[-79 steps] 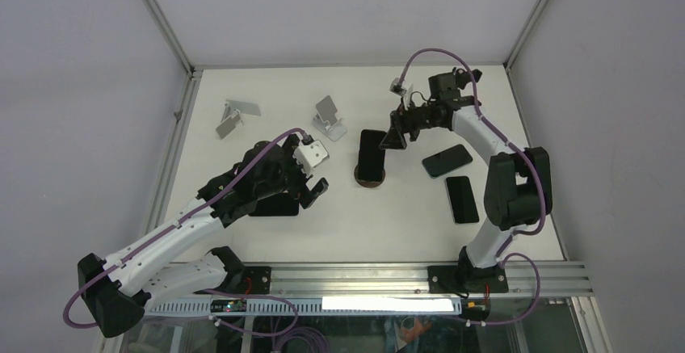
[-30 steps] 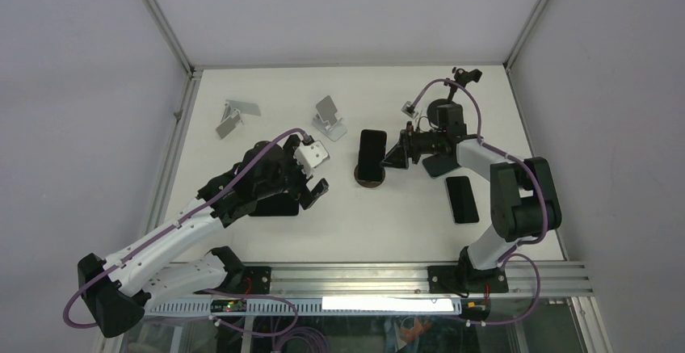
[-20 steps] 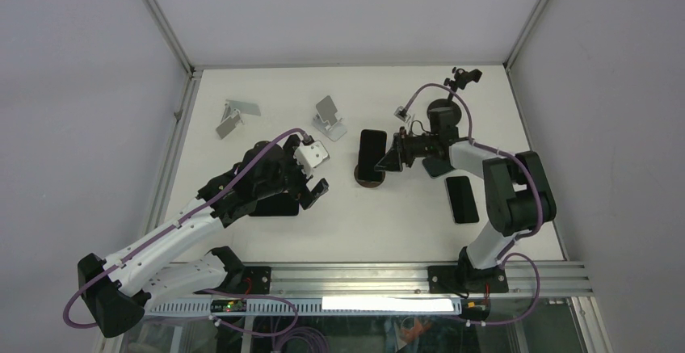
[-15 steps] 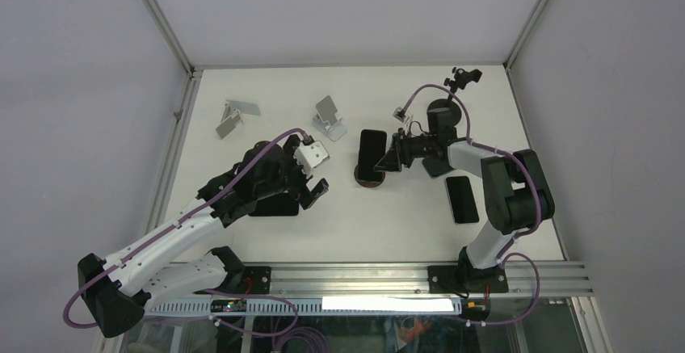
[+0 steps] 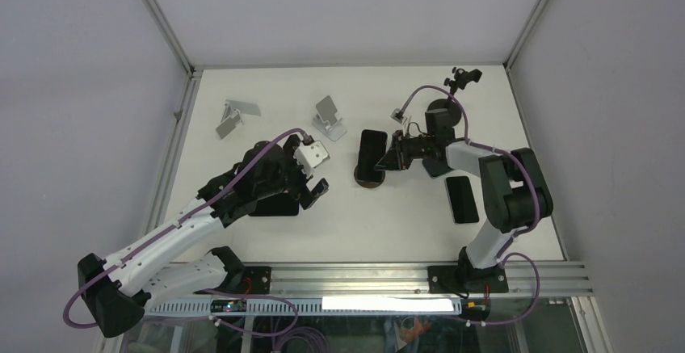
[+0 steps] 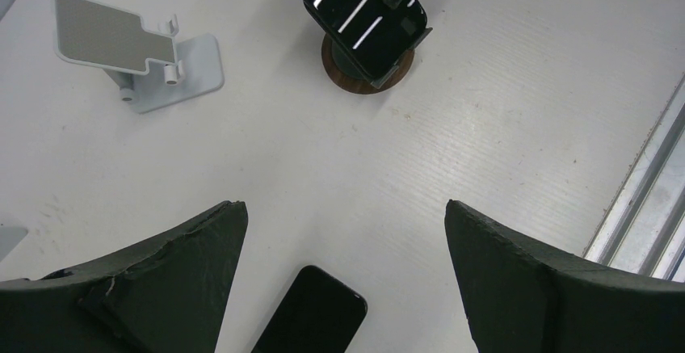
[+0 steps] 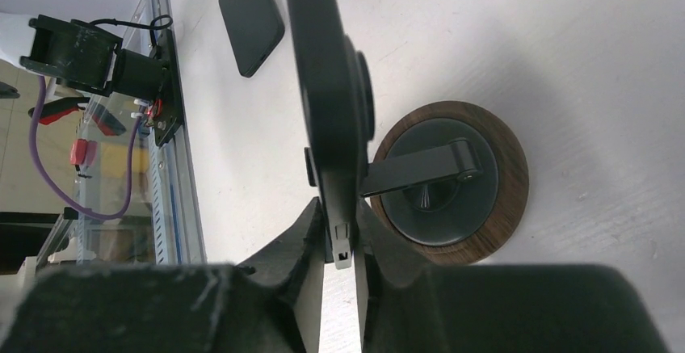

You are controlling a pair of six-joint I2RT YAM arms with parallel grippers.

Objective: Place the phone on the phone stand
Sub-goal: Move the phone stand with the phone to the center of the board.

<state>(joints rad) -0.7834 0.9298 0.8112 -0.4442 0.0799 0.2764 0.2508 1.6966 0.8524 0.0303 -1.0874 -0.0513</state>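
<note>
Two claws in view. The right claw [image 7: 339, 240] was clamped on the thin side edge of the phone [image 7: 323, 86], one finger on each face. The phone sat on the round wood-based stand [image 7: 505, 208], whose base lay just beyond and beside the fingertips. The left claw [image 6: 343, 208] hung wide open, holding nothing, with a spare flat phone [image 6: 311, 317] on the table beneath it. The step looked like seating and release. Best to check the lower end was bedded on the stand's rest, then open slowly and back straight out sideways so the phone wasn't dragged off. Its long axis ran up from the base, tilted back, screen facing up toward the left claw.
</note>
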